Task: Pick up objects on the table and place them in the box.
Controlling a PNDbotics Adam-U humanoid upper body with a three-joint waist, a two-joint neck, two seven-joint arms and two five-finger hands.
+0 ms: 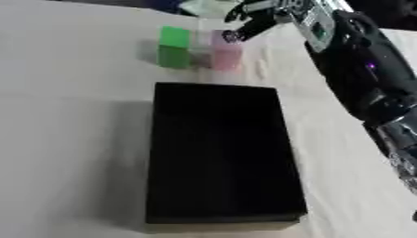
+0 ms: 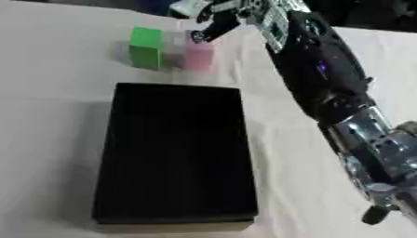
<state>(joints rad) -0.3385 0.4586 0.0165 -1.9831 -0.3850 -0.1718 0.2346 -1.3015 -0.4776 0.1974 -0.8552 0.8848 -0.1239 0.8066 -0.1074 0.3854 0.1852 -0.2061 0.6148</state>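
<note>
Right hand (image 1: 248, 21), fingers curled above the pink block (image 1: 225, 51) at 12 o'clock of the box (image 1: 220, 153), holding nothing; it should descend squarely, avoiding the adjacent green block (image 1: 173, 46).

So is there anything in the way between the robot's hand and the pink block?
Nothing visible. The right hand reaches in from the far right, and its fingers are right at the top of the pink block. The green block stands on the block's other side, away from the hand. The black box sits nearer the camera, open.
</note>
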